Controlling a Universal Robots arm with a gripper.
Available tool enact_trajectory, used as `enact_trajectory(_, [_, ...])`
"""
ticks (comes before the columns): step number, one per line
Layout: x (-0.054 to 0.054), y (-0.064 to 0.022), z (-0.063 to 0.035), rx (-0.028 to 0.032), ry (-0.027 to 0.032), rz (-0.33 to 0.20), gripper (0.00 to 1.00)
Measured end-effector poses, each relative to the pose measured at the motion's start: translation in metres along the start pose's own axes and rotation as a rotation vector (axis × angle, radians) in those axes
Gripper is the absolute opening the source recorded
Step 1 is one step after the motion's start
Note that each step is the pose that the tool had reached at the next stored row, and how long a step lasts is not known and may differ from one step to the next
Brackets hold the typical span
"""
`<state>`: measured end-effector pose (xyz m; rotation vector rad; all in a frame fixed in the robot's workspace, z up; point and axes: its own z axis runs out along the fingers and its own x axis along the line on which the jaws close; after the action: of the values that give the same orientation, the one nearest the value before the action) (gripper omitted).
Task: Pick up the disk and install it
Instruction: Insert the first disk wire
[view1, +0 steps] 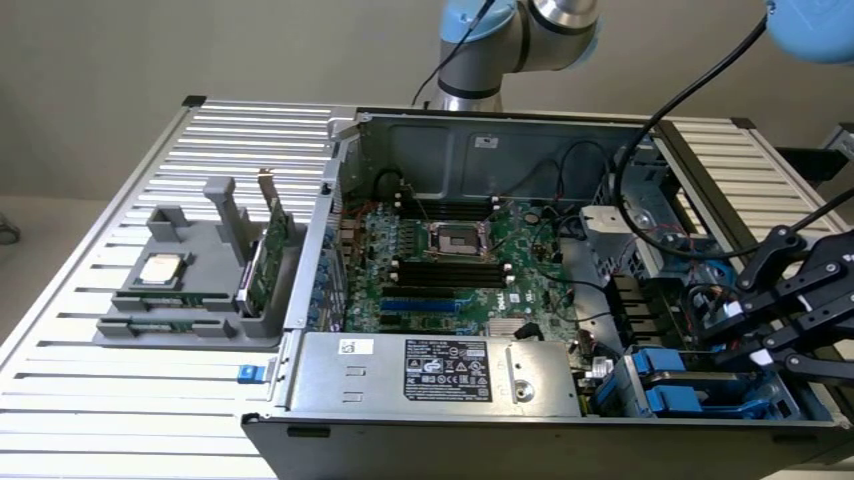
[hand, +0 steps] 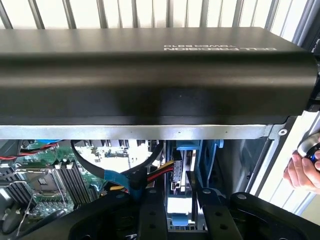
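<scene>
The disk (hand: 179, 200), blue-framed, stands on edge inside the open computer case (hand: 150, 75).

The drive bay (view1: 694, 385) is hemmed in by cables (view1: 627, 330), the case wall (view1: 534, 445) and the power supply (view1: 441, 372); above it stays open.

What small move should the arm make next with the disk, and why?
Probably a slow, straight push of the disk deeper into the drive bay. The gripper sits right at the disk, which looks lined up with the bay, close beside red and yellow cables.
</scene>
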<state>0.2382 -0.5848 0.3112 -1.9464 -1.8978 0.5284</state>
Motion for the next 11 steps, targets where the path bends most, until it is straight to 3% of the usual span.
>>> enact_trajectory(11, [0.0, -0.004, -0.0057, 0.0055, 0.0047, 0.008, 0.31])
